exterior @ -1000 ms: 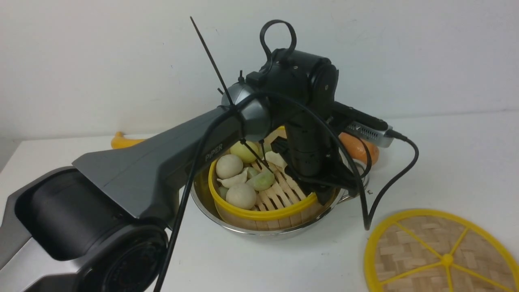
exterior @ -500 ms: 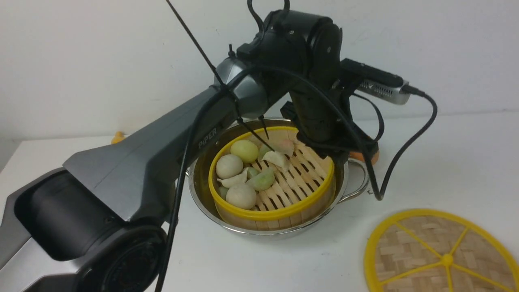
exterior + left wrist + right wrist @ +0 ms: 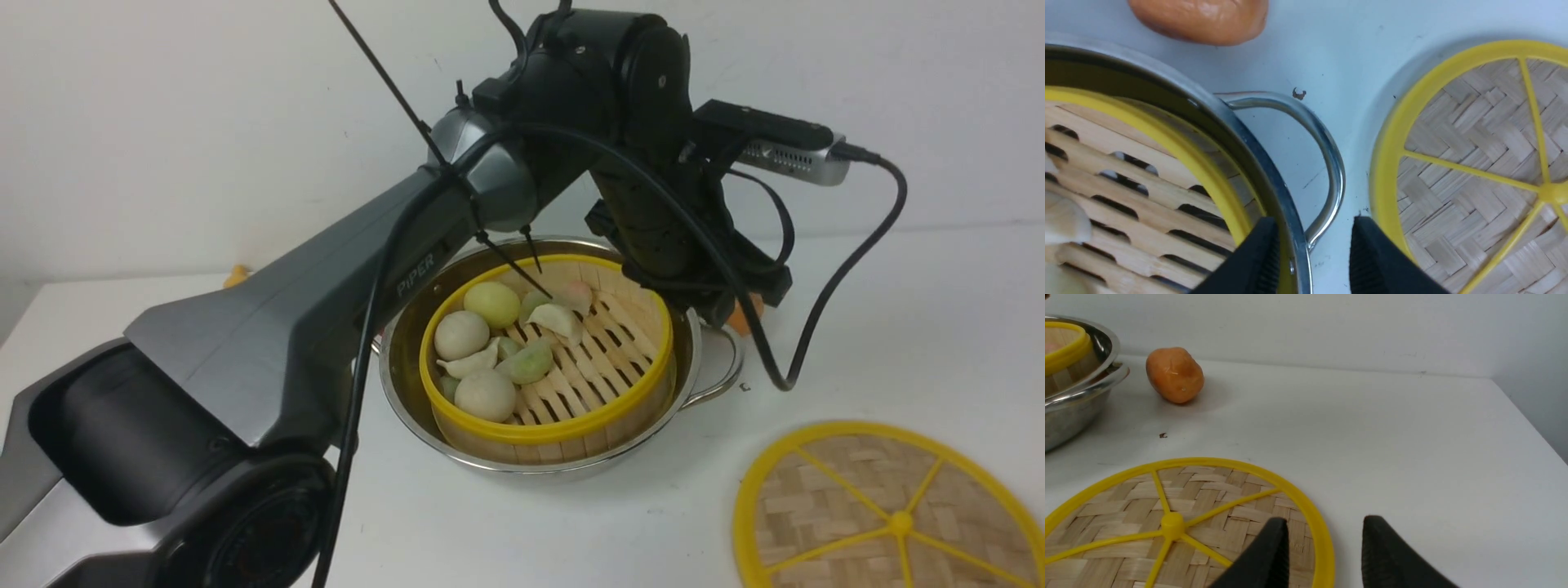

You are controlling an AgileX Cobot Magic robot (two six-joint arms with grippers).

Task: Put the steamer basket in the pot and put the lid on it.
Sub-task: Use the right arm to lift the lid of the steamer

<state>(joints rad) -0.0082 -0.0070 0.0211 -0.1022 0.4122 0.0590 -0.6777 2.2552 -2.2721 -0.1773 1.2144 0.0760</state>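
Left claw (image 3: 1314,228): standing spread, gripping nothing, hanging over the rim of the pot (image 3: 531,469).
Right claw (image 3: 1325,526): standing spread, empty.
Steamer basket (image 3: 547,425): sitting inside the pot, just beside the left claw.
Lid (image 3: 1118,506): lying flat on the bench (image 3: 1412,437), its rim showing between the right claw's fingers.

basket (image 3: 1126,171) in pot (image 3: 1274,179), lid (image 3: 1453,163) beside, claw (image 3: 1314,228) spread

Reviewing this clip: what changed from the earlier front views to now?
The left end effector lifted up off the right rim of the steamer basket and now hangs over the right handle of the pot, jaws open and empty. The basket stayed seated in the pot, and the lid stayed flat on the table.
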